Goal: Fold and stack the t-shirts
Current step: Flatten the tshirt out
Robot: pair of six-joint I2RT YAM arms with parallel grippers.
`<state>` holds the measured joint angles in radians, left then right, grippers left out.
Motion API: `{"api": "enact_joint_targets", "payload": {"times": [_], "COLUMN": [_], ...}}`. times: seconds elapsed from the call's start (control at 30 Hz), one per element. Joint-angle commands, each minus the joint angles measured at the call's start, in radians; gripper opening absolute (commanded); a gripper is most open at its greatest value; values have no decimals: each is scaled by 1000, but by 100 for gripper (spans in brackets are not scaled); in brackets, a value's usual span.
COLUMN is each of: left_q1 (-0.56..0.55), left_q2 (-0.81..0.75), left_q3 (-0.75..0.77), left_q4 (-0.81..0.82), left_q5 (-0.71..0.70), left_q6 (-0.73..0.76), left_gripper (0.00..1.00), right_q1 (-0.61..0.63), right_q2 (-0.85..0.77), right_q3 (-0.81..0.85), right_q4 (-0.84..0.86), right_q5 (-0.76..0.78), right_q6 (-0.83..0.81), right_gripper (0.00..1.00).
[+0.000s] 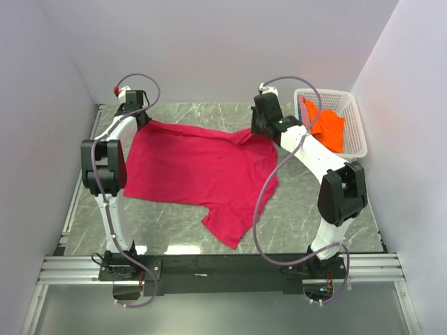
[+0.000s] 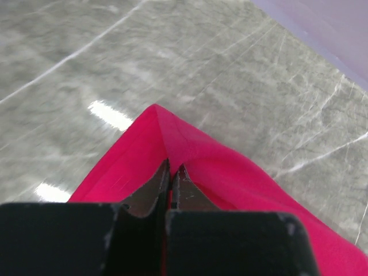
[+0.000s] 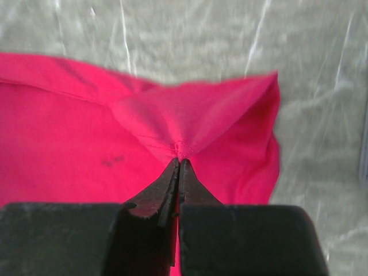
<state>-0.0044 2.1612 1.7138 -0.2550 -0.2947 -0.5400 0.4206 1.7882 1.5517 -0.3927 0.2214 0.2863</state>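
A crimson-pink t-shirt (image 1: pixel 199 171) lies spread across the marble table, one part trailing toward the front edge. My left gripper (image 1: pixel 142 120) is shut on its far left corner, and the pink cloth (image 2: pixel 190 155) is pinched between the jaws (image 2: pixel 173 168). My right gripper (image 1: pixel 260 131) is shut on the far right corner, where the fabric (image 3: pixel 190 123) bunches into a peak at the fingertips (image 3: pixel 179 161). An orange t-shirt (image 1: pixel 327 128) sits in the white basket (image 1: pixel 356 122), with a bit of pale pink cloth (image 1: pixel 302 109) beside it.
The white lattice basket stands at the back right against the wall. Grey walls close in the table on the left, back and right. Bare marble (image 1: pixel 328 209) shows in front of the basket and at the front left (image 1: pixel 150 223).
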Motion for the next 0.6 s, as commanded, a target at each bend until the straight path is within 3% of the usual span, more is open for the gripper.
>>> {"api": "enact_joint_targets", "payload": {"times": [0.0, 0.57], "left_q1": [1, 35], "left_q2": [-122, -274], "left_q3": [-78, -310], "left_q4": [40, 17], "left_q5": [-76, -100], "left_q6": [-17, -63], "left_gripper": [0, 0], "right_q1": [15, 52], "right_q2": [-84, -323], "right_q3": [-63, -330], "right_q4": [-40, -60], "right_q5": [78, -34], "right_q6": [56, 136], "right_gripper": [0, 0]}}
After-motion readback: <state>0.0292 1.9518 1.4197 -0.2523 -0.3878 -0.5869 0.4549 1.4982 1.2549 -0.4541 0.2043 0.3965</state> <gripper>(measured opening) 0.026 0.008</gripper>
